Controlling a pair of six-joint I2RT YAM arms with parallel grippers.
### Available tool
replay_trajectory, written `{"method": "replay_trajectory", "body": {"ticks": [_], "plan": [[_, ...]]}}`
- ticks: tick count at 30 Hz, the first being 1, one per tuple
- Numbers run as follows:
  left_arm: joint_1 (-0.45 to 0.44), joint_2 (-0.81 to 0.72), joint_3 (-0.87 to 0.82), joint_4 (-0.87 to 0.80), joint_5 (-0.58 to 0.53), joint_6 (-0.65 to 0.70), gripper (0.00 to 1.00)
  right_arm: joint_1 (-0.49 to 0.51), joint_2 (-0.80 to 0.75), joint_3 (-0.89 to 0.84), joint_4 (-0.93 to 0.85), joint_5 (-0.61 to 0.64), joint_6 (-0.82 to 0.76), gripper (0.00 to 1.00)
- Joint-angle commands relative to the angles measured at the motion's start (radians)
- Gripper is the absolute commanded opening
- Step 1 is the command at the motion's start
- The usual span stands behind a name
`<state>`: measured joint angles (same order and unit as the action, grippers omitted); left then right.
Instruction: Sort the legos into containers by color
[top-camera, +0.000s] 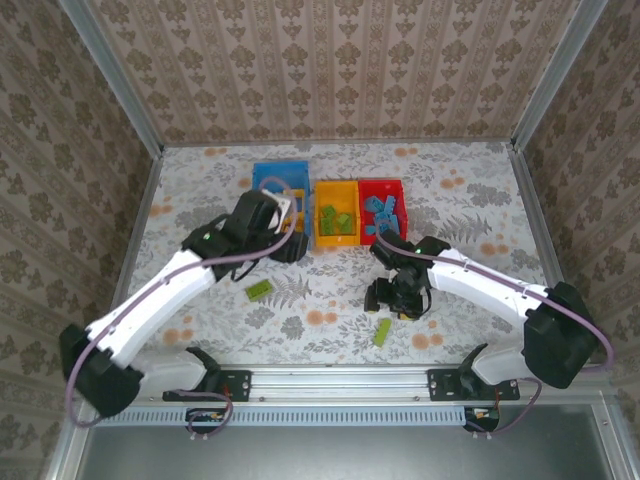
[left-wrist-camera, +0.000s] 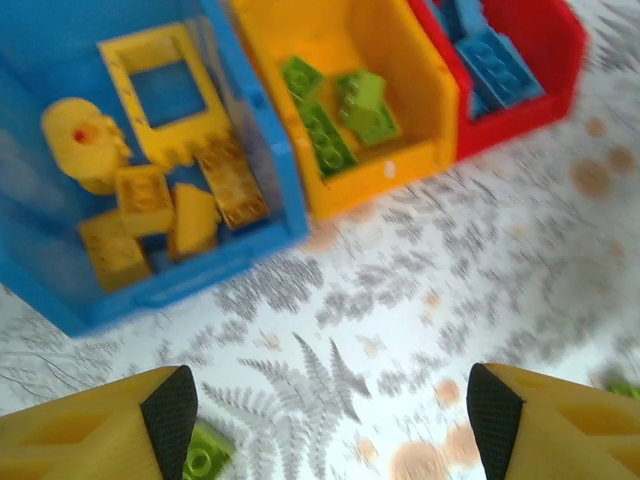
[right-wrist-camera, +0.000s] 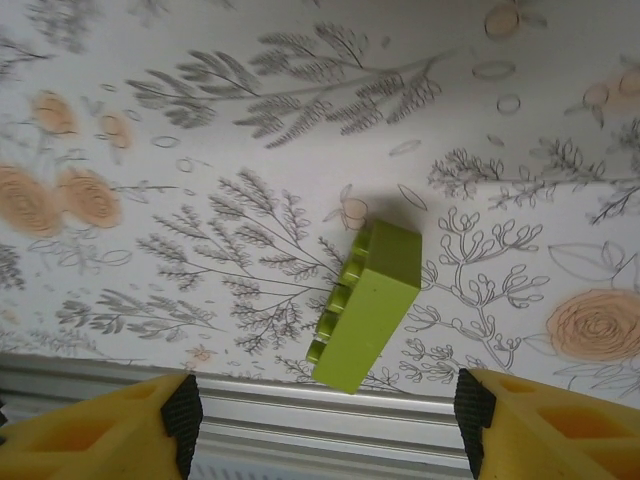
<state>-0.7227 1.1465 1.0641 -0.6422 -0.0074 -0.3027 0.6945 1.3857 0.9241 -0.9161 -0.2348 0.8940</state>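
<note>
Down by the near rail, @kai, the right gripper hangs over a green brick with its fingers wide apart and nothing in them. Brick looks tipped on its side, studs facing sideways, skewed to the fingers. What goes wrong from here?

@tobi I'd guess the skew. Closing on corners instead of flat faces would likely spin it or squirt it out, and it's near enough the rail that a nudge might wedge it there. It's well apart from the bins, so a weak pinch could also drop it mid-carry. Other trap is the bins: greens sit in the yellow bin, yellows in the blue bin, blues in the red bin, so going by bin colour puts it in the wrong one. Left gripper is spread open and empty too, hovering just in front of the bins, with a second green by one finger — both arms heading for the yellow bin together could bump.
</note>
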Motion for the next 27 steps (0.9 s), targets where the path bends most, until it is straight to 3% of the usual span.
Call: {"method": "replay_trajectory", "body": {"ticks": [1, 5, 12, 18, 23, 27], "plan": [[-0.032, -0.108, -0.093, 0.057, 0.130, 0.047, 0.76, 0.016, 0.040, -0.062, 0.110, -0.043, 0.150, 0.69], [-0.051, -0.212, -0.156, 0.036, 0.195, 0.042, 0.76, 0.046, 0.093, -0.091, 0.199, -0.038, 0.219, 0.67], [-0.064, -0.295, -0.181, -0.013, 0.204, 0.037, 0.75, 0.099, 0.156, -0.120, 0.237, -0.007, 0.294, 0.54], [-0.068, -0.306, -0.169, -0.018, 0.202, 0.038, 0.73, 0.115, 0.147, -0.131, 0.261, 0.028, 0.311, 0.29], [-0.071, -0.317, -0.125, 0.001, 0.155, 0.011, 0.73, 0.118, 0.125, 0.051, 0.153, 0.166, 0.210, 0.18], [-0.068, -0.287, -0.074, 0.035, 0.072, -0.007, 0.74, 0.086, 0.250, 0.352, 0.051, 0.275, 0.035, 0.17]]}}
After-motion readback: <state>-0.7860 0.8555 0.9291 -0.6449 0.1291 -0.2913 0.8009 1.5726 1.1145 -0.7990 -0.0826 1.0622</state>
